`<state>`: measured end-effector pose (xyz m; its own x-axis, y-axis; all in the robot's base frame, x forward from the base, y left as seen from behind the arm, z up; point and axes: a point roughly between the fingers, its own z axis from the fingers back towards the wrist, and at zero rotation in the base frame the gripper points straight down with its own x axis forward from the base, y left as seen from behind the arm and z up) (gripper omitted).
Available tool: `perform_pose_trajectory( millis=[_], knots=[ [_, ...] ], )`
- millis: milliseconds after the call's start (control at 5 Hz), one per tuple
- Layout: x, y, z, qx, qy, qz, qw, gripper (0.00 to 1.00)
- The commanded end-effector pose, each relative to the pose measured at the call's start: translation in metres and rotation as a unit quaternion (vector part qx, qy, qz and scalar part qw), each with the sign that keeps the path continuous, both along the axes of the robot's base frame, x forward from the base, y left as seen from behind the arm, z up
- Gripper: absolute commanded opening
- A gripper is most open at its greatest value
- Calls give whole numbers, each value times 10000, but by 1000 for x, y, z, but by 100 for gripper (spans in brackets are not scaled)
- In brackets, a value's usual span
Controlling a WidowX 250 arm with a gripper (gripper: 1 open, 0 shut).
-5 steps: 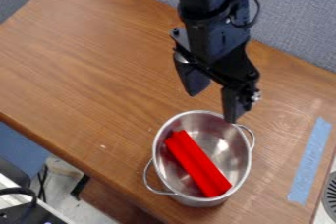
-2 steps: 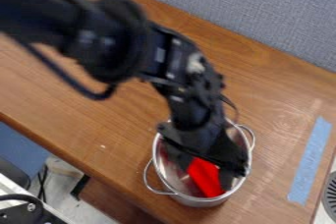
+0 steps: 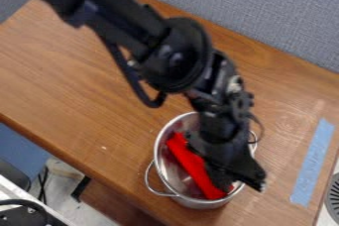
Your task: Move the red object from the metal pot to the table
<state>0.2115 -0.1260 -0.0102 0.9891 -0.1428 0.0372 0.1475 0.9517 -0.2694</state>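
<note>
The metal pot stands on the table near its front edge. Inside it the red object lies slanted, with its upper left part showing. My gripper reaches steeply down into the pot, its dark fingers open at the block's lower right end, which they partly hide. The arm covers the pot's right half and is blurred.
A strip of light blue tape runs along the table at the right. The table's front edge passes just below the pot, with floor and cables beyond. A grey wall rises behind the table.
The gripper has dropped from above the pot's rim down into the pot. Its jaws, open a second ago, are still open at the red block's end.
</note>
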Motion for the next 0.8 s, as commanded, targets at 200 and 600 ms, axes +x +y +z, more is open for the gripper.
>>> perform_pose_trajectory(
  millis=[200, 600],
  knots=[
    [-10, 29, 30, 437, -614, -106, 9971, 0],
    [1, 0, 88, 400, -685, -719, 9943, 0]
  ],
)
